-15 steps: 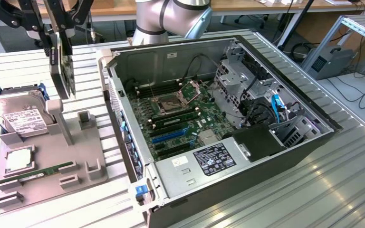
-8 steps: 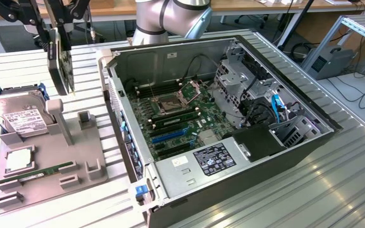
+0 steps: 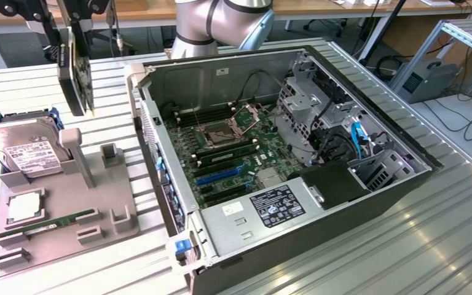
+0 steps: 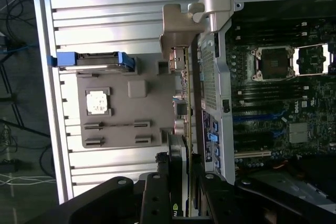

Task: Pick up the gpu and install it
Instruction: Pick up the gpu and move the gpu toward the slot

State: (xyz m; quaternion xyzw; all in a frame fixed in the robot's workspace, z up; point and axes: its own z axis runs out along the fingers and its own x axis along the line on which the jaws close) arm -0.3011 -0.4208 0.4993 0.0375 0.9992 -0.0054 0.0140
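The gpu (image 3: 76, 67) hangs on edge in the air, a dark flat card above the slatted table at the exterior view's upper left, over the far end of the grey parts holder. My gripper (image 3: 70, 34) is shut on the card's top edge. In the wrist view the gpu (image 4: 182, 124) is seen edge-on, its silver end bracket (image 4: 177, 30) at the far end, clamped between my black fingers (image 4: 156, 192). It hangs beside the outer wall of the open computer case (image 3: 150, 141). The motherboard's blue expansion slots (image 3: 219, 176) lie inside the case.
The grey parts holder (image 3: 64, 209) carries a silver hard drive (image 3: 27, 153), a CPU chip (image 3: 24, 208) and a thin green RAM stick (image 3: 47, 224). Drive cages (image 3: 306, 104) and a power supply (image 3: 273, 206) crowd the case. The robot arm's base (image 3: 219, 24) stands behind.
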